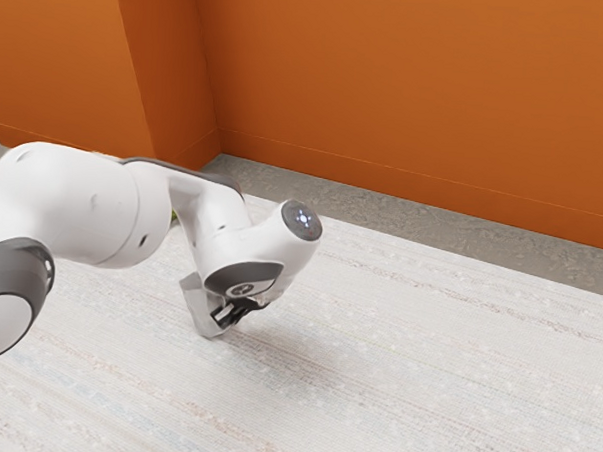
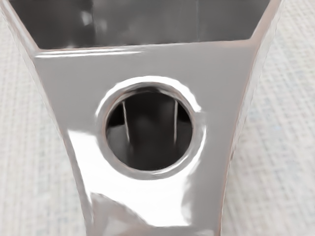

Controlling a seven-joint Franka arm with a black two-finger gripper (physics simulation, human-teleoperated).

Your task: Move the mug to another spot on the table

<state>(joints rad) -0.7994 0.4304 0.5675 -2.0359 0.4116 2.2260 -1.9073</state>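
Black two-finger tool (image 1: 236,309) low over the pale woven-textured desk (image 1: 425,372), against the shiny silver angular metal mug (image 1: 198,304), tool spread or pinching cannot be told, mug (image 2: 147,73) directly beneath the hand, tilted.

We see orange walls (image 1: 438,82) meeting at a corner, a grey floor (image 1: 462,225) at their base, and a pale, woven-textured table (image 1: 435,382).

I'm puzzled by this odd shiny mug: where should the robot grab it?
Likely the flat handle plate with the round hole: it is flat and narrower than the flared body. Approach from the handle's side, where the gripper sits by the mug.
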